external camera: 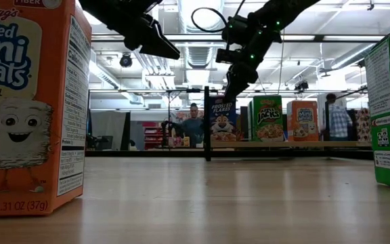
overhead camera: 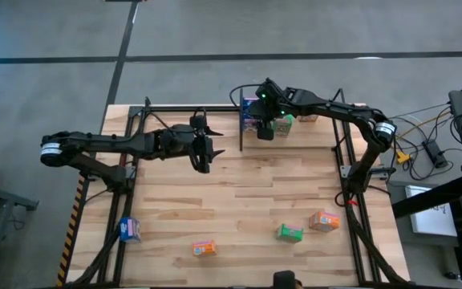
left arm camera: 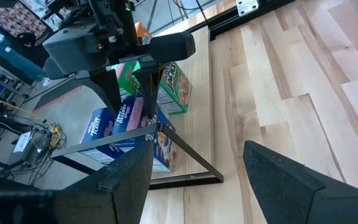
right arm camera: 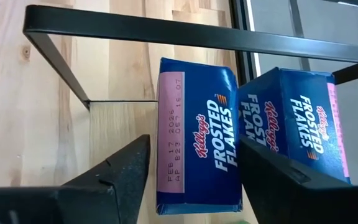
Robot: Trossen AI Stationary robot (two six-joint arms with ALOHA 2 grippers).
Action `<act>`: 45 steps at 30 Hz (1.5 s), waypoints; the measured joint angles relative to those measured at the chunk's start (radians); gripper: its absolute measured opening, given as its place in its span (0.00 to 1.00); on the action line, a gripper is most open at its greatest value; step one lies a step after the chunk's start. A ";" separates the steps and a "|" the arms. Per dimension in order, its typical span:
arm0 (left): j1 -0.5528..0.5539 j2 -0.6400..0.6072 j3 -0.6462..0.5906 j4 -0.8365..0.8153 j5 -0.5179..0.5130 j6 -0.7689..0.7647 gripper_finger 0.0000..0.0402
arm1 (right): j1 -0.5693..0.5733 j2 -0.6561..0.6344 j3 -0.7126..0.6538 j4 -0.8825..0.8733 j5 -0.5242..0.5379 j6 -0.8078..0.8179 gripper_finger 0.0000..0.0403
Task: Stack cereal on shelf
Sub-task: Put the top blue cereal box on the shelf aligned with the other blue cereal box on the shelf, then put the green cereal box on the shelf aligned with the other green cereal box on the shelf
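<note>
The shelf (overhead camera: 215, 120) runs along the table's far edge. On it, right of the black divider (external camera: 207, 122), stand two blue cereal boxes (right arm camera: 197, 143) (right arm camera: 297, 124), a green one (external camera: 267, 118) and an orange one (external camera: 304, 120), each upright on its base. My right gripper (right arm camera: 194, 149) points down over the nearer blue box. It is open, one finger on each side of the box's top, with a thin gap showing at one finger. My left gripper (overhead camera: 207, 148) hangs open over the table left of the divider, holding nothing.
Loose cereal boxes stand near the table's front edge: blue (overhead camera: 129, 229), orange (overhead camera: 204, 248), green (overhead camera: 289, 233) and orange (overhead camera: 324, 221). The shelf's black frame bar (right arm camera: 135, 28) crosses just beyond the blue box. The table's middle (overhead camera: 239, 193) is bare wood. People stand in the room behind (external camera: 193, 125).
</note>
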 joint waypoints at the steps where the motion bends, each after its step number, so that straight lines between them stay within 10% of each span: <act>1: 0.000 0.000 0.000 0.000 0.000 -0.001 0.58 | 0.000 0.000 0.000 0.000 0.000 0.000 0.55; 25: 0.000 0.000 0.000 -0.001 0.001 -0.002 0.58 | 0.035 -0.040 0.129 -0.175 0.000 0.134 0.55; 45: 0.000 0.000 0.000 0.008 0.003 -0.019 0.58 | 0.362 -0.152 0.112 -0.384 -0.004 0.540 0.44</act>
